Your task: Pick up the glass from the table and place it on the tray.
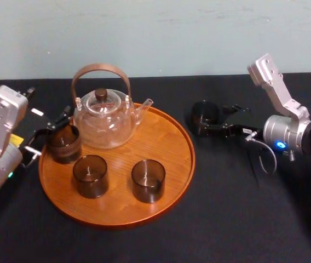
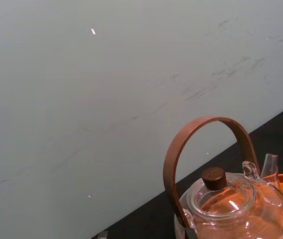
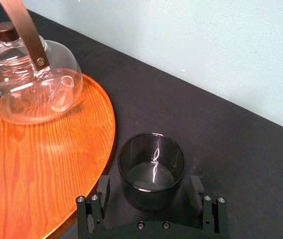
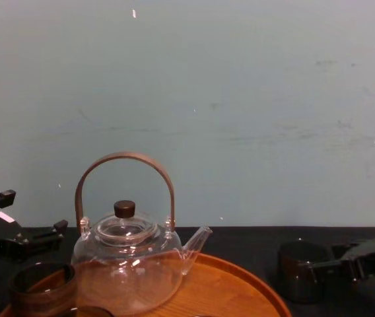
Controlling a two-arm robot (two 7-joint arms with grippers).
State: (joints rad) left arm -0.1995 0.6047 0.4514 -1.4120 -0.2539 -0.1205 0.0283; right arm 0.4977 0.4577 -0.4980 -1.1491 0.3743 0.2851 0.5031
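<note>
A dark smoked glass (image 1: 205, 116) (image 3: 151, 169) (image 4: 299, 271) stands upright on the black table, just right of the round orange-brown tray (image 1: 166, 164) (image 3: 42, 179). My right gripper (image 1: 202, 120) (image 3: 150, 188) is open, with one finger on each side of the glass and a small gap at either side. My left gripper (image 1: 54, 131) is open at the tray's left edge, beside another dark glass (image 1: 63, 143) that stands on the tray.
A clear glass teapot (image 1: 105, 118) (image 2: 231, 204) (image 4: 127, 264) with a brown arched handle stands at the back of the tray. Two more dark glasses (image 1: 90, 175) (image 1: 148, 180) stand on the tray's front half. The pale wall rises behind the table.
</note>
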